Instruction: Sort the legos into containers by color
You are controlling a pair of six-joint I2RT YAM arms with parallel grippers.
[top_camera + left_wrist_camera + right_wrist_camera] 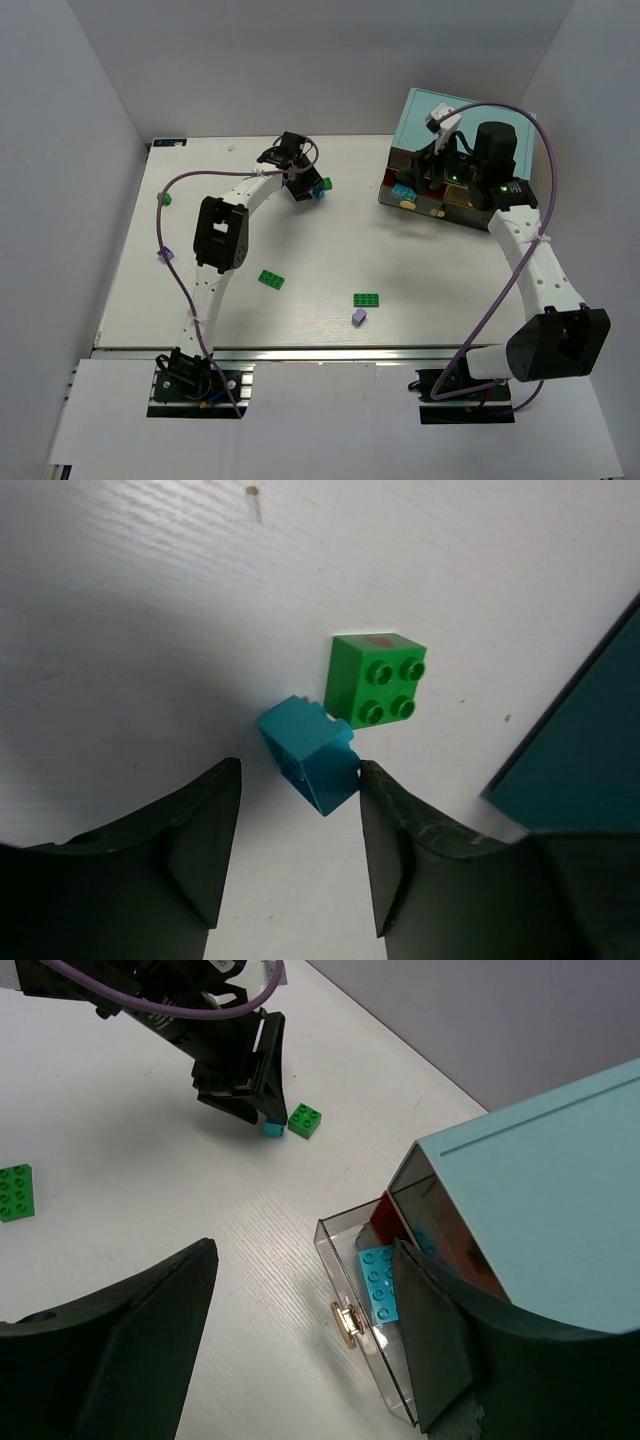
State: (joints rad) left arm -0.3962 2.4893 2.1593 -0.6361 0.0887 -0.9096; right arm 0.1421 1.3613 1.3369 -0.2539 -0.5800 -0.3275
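My left gripper point(300, 768) is open on the table, far middle point(303, 186). A tilted cyan-blue brick point(308, 753) lies at its fingertips and touches the right finger. A green square brick point(375, 680) sits just beyond it. My right gripper point(305, 1250) is open and empty above the front of a pulled-out clear drawer point(345, 1260) of the teal cabinet point(440, 112). A cyan-blue brick point(381, 1283) lies in that drawer. Green bricks point(271, 279) point(366, 299) point(166, 198) and lavender bricks point(359, 317) point(166, 255) lie scattered on the table.
The cabinet point(540, 1190) stands at the far right and its edge point(590, 750) is close on the right of my left gripper. A red piece point(385, 1215) shows behind the open drawer. White walls ring the table.
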